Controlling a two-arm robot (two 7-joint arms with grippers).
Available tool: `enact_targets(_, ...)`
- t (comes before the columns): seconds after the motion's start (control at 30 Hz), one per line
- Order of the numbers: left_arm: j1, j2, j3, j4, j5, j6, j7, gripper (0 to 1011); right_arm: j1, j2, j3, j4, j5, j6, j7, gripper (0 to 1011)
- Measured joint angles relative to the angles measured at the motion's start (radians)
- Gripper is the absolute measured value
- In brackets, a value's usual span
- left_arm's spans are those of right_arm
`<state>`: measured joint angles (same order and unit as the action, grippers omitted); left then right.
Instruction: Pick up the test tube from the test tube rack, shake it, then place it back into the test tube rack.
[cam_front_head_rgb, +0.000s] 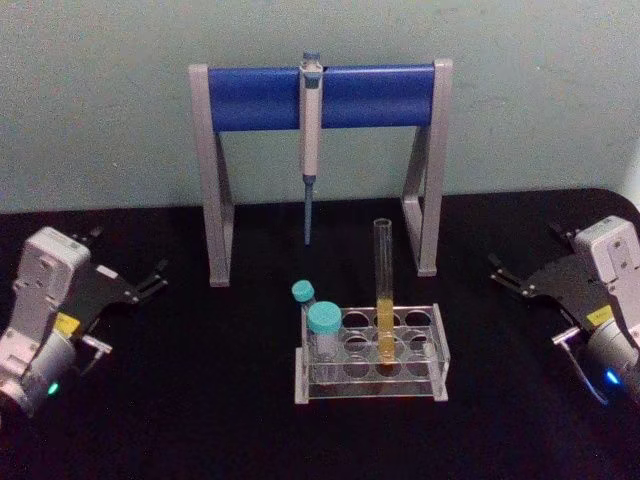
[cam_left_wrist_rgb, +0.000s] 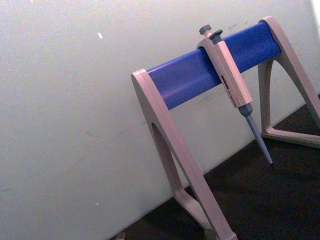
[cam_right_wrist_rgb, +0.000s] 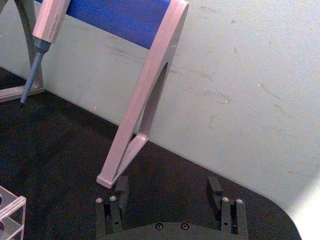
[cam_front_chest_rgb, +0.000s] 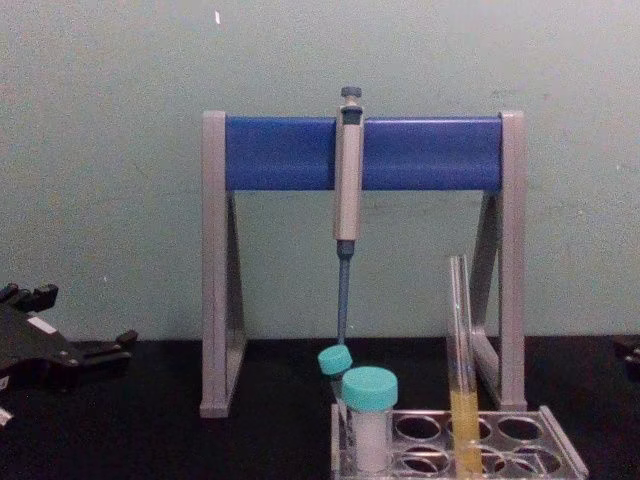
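Head view, from the left: the left gripper (cam_front_head_rgb: 128, 253) is seen near the left edge of the black table (cam_front_head_rgb: 200, 400), its fingers spread wide with nothing between them, and its body is cut off by the frame. Behind the middle, a stand (cam_front_head_rgb: 213, 180) with a blue bar is set against the wall, and a pipette (cam_front_head_rgb: 311, 140) is hung from the bar. In front of it the rack (cam_front_head_rgb: 370, 392) is placed, with two teal-capped vials (cam_front_head_rgb: 325, 322) at its left end, the rear one tilted. The tube (cam_front_head_rgb: 383, 270) is stood upright in a hole right of the rack's middle, with yellow liquid in its lower part; which row holds it cannot be made out. In the chest view the rack's front and the tube's foot are cut off by the lower edge. The right gripper (cam_front_head_rgb: 525, 250) is seen near the table's right edge, its fingers (cam_right_wrist_rgb: 215, 189) parted wide and empty in the right wrist view, where a corner of the rack is caught at the frame's edge. The tube is placed between the two grippers, well apart from both and somewhat nearer the right one.
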<state>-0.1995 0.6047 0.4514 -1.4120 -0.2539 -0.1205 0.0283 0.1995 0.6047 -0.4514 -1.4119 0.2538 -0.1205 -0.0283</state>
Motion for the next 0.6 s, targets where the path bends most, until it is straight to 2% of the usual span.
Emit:
enact_targets(0.3,0.0,0.0,0.0,0.0,0.0,0.0,0.0,1010,-0.001,-0.001,0.001,0.0,0.0,0.0,0.001,1000)
enact_targets(0.6,0.0,0.0,0.0,0.0,0.0,0.0,0.0,1010,-0.028,-0.007,0.026,-0.028,0.0,0.011,0.031,1000)
